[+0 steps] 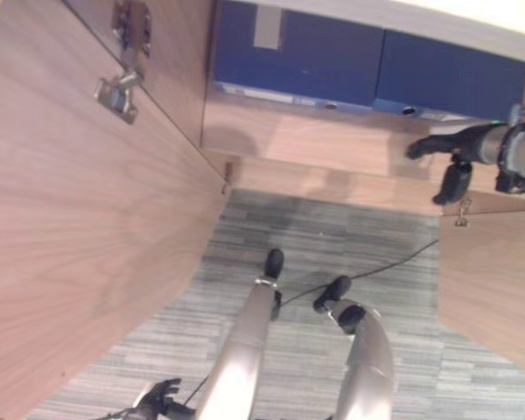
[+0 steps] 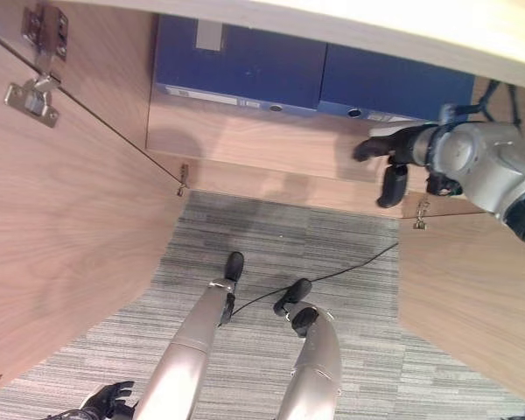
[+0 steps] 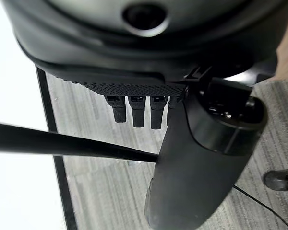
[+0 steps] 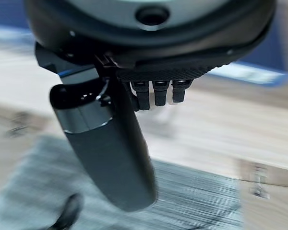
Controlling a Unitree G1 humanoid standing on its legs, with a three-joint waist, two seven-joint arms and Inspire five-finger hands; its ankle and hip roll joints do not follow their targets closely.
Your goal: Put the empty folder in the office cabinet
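Left door [image 1: 79,236]: we see it swung open at 9 o'clock, its wood-grain inner face toward us, with a metal hinge [image 1: 118,90] near its top.
Left hand [image 1: 156,398]: we find it low at 7 o'clock, over the grey carpet [image 1: 332,236], well apart from the cabinet [image 1: 332,144]. In its wrist view the fingers [image 3: 137,111] hang straight and relaxed beside the thumb, with nothing in them.
Cabinet: we look into it at 12 o'clock; its wooden shelf runs across between the two doors.
Folders: we count two blue folders on the shelf, at the back. The left folder [image 1: 297,57] sits at 12 o'clock, and the right folder [image 1: 451,79] lies just beside it at 1 o'clock. We cannot tell which one is the empty one.
Right hand [image 2: 394,157]: we see it at 2 o'clock, over the shelf's front part, just in front of the right folder and not touching it. Its fingers [image 4: 156,91] are loosely extended, thumb hanging down, holding nothing.
Right door [image 1: 494,280]: we see it open at 4 o'clock, below the right hand.
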